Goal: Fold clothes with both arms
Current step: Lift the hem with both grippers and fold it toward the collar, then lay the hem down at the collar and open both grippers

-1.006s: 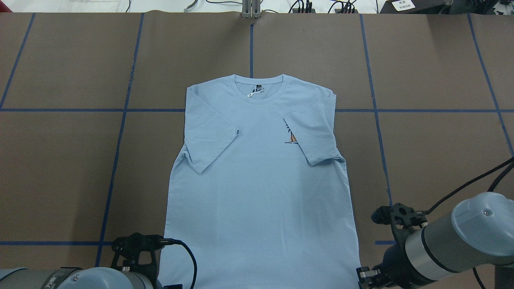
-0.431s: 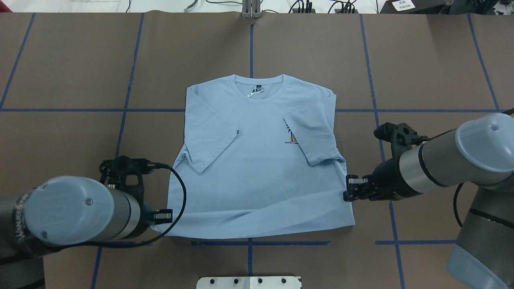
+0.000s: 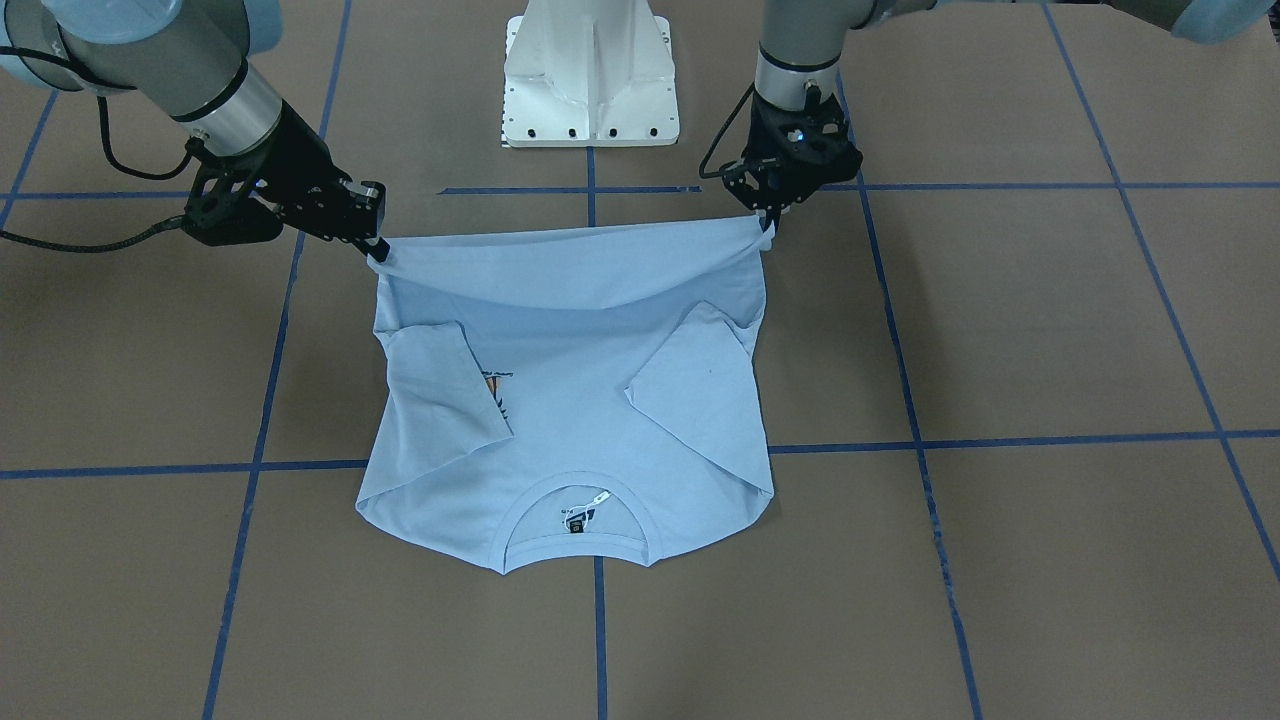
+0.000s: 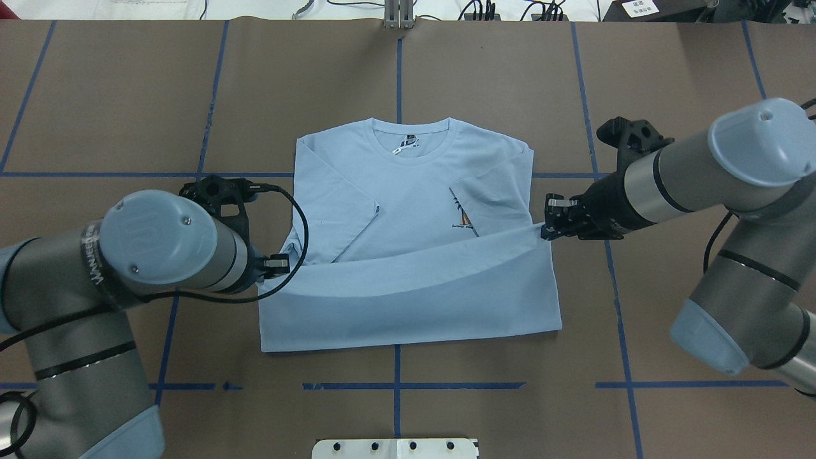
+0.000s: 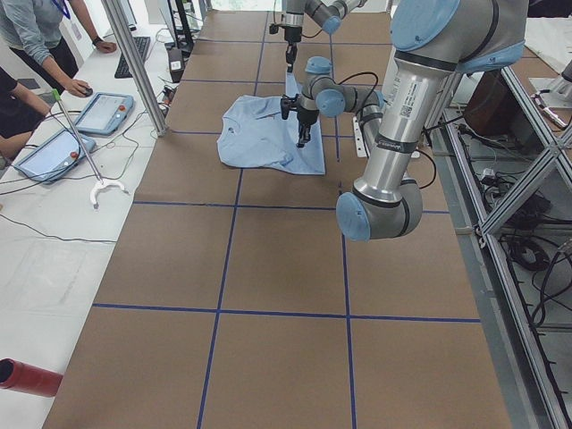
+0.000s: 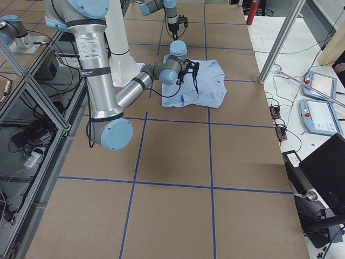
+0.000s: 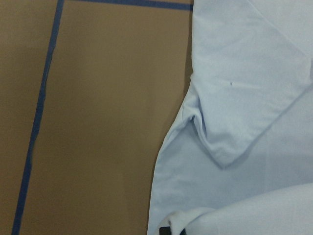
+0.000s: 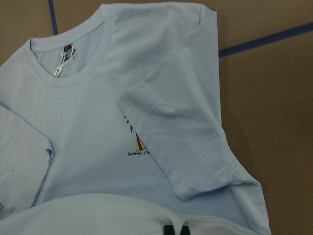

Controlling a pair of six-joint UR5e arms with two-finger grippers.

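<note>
The light blue T-shirt (image 4: 408, 191) lies front up on the brown table, collar away from the robot, with both sleeves folded in. Its dark collar label (image 4: 410, 139) and sailboat print (image 4: 462, 217) show. My left gripper (image 4: 284, 263) is shut on the hem's left corner. My right gripper (image 4: 547, 222) is shut on the hem's right corner. They hold the hem raised and stretched over the shirt's middle, and the lower body is doubled under it. In the front-facing view the shirt (image 3: 580, 400) hangs between the right gripper (image 3: 375, 245) and the left gripper (image 3: 768, 218).
The white pedestal base (image 3: 590, 80) stands at the table's near edge behind the shirt. Blue tape lines (image 4: 395, 386) grid the table. Operators and tablets (image 5: 103, 112) sit at a side bench beyond the table's far edge.
Both grippers have carried the bottom hem up off the table and away from the robot, toward the collar. The shirt went from full length to doubled over at its lower part.
</note>
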